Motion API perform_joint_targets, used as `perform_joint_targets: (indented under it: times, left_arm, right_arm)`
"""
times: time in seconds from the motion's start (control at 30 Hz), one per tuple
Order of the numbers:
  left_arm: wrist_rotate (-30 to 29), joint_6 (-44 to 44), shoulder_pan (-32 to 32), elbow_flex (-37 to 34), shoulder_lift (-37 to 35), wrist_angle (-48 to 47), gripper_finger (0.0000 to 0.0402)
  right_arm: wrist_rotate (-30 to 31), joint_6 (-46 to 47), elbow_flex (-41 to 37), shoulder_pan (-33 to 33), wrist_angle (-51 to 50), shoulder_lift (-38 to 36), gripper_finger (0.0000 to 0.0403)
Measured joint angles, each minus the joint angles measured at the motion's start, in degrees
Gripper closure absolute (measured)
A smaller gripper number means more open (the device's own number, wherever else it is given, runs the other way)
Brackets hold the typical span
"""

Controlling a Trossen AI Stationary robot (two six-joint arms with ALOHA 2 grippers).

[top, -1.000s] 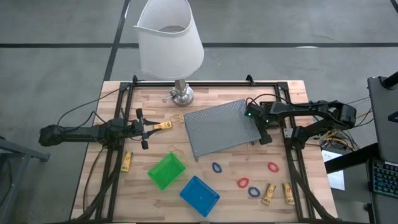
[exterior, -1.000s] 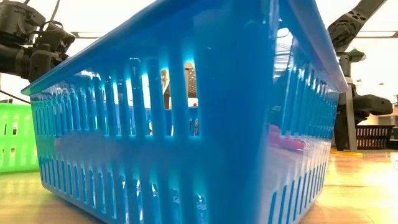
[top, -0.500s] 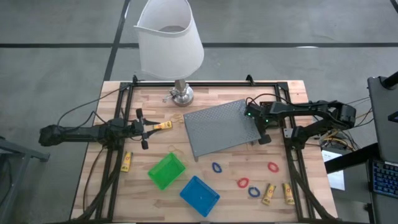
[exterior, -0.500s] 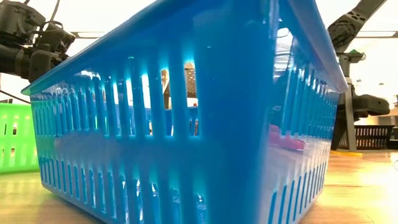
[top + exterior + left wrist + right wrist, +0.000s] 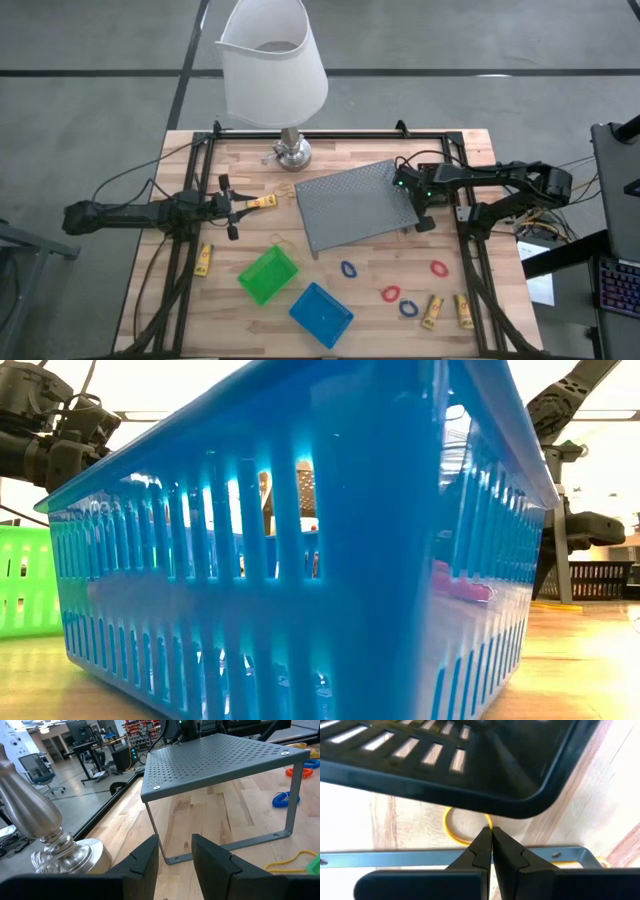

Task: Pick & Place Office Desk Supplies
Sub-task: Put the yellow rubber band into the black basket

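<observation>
Beside the grey tray [image 5: 352, 205], right gripper [image 5: 424, 224] jaws pinch one yellow band [image 5: 457, 832]; four loops [image 5: 348, 269].

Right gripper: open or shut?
Shut. In its wrist view the right gripper has fingertips pressed together at the yellow rubber band beside the black bin.

Counter [image 5: 330, 268] is pale wood with plank grain. Lamp shade [image 5: 272, 62] white, base [image 5: 291, 152] silver. Mesh tray [image 5: 355, 205] grey, perforated dot pattern. Bins: green [image 5: 267, 274], blue [image 5: 320, 312] with slotted walls, black [image 5: 470, 765] also slotted. Loops red [image 5: 438, 267] and blue [image 5: 347, 269]; sticks yellow [image 5: 434, 311]. Band under the black bin [image 5: 454, 831] looks yellow-orange, partly hidden.
</observation>
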Motion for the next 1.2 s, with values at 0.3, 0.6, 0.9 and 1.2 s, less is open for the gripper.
perform_joint_targets:
  times: [0.3,0.6,0.9,1.2]
  left_arm:
    - [-0.02,-0.01,0.01,0.0,0.0,-0.01,0.0284]
    - [0.0,-0.01,0.02,0.01,0.0,0.0,0.0284]
    - [-0.02,0.0,0.01,0.01,0.0,-0.01,0.0284]
    - [-0.02,0.0,0.01,0.0,0.0,0.01,0.0284]
  right_arm:
    - [0.13,-0.71,-0.22,0.02,-0.94,-2.93,0.0394]
    - [2.51,-1.25,-0.2,0.0,-2.78,-7.0,0.0394]
    - [5.45,-1.18,-0.15,-0.02,-3.72,-11.62,0.0394]
    - [8.79,-1.29,-0.04,-0.04,-5.82,-18.66,0.0394]
